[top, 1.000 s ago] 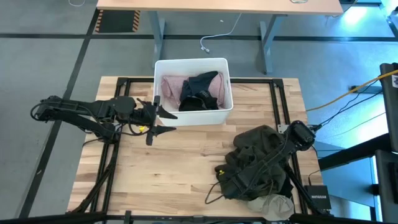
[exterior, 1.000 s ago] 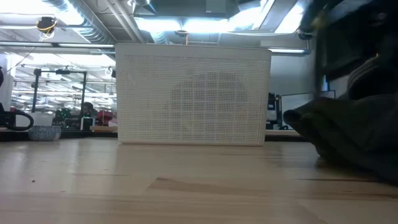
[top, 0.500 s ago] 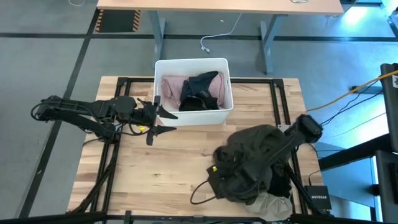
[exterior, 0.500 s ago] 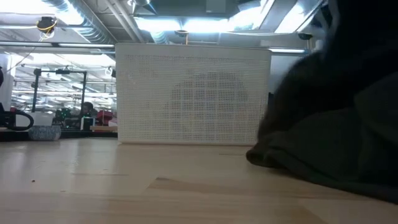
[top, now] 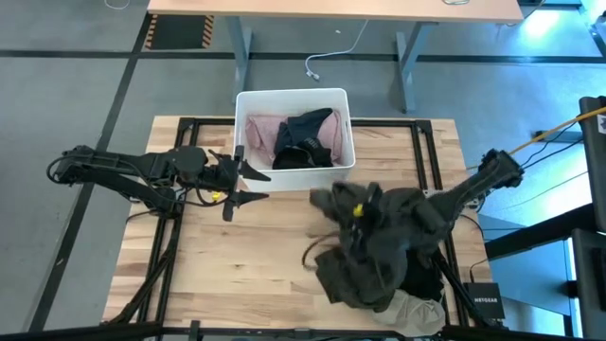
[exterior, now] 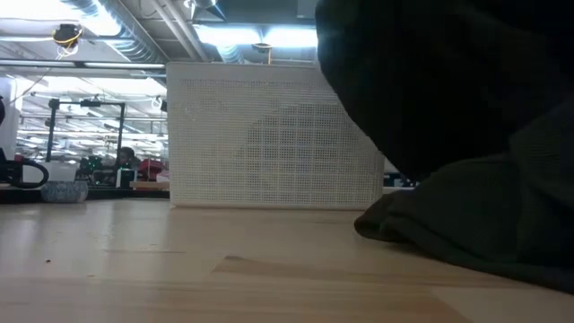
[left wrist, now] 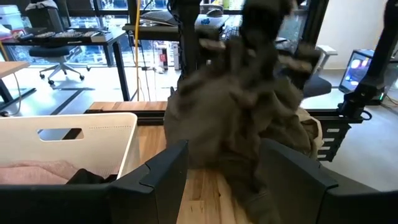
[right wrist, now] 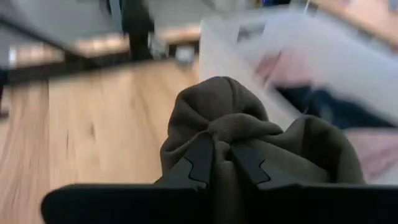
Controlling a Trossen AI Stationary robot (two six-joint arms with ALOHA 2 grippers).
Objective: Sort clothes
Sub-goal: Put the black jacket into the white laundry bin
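Note:
My right gripper (top: 337, 202) is shut on the dark olive green garment (top: 379, 246), raised above the table's middle right, close to the white bin (top: 294, 175). The garment fills the right of the low view (exterior: 466, 135) and shows in the left wrist view (left wrist: 236, 112). In the bin lie a dusty pink garment (top: 263, 133) and a black one (top: 308, 133). A light beige-grey garment (top: 417, 313) lies on the table under the olive one's near edge. My left gripper (top: 254, 184) is open and empty, left of the bin. My right gripper pinches a bunched fold of the olive garment (right wrist: 221, 134) between its two fingers (right wrist: 199, 163); several layers are gathered there. The garment hangs below the gripper, and its lower part (top: 365, 279) lies on the table.
The bin stands at the table's far middle; its perforated wall shows in the low view (exterior: 269, 135). Bare wood lies at the near left (top: 246, 265). A black frame (top: 421, 142) runs around the table top. A desk (top: 331, 9) stands beyond the table.
My right gripper has gone up and toward the table's far left, toward the bin, after closing on the olive garment. The garment's held part has lifted off the table and been drawn out; its lower part stays on the table.

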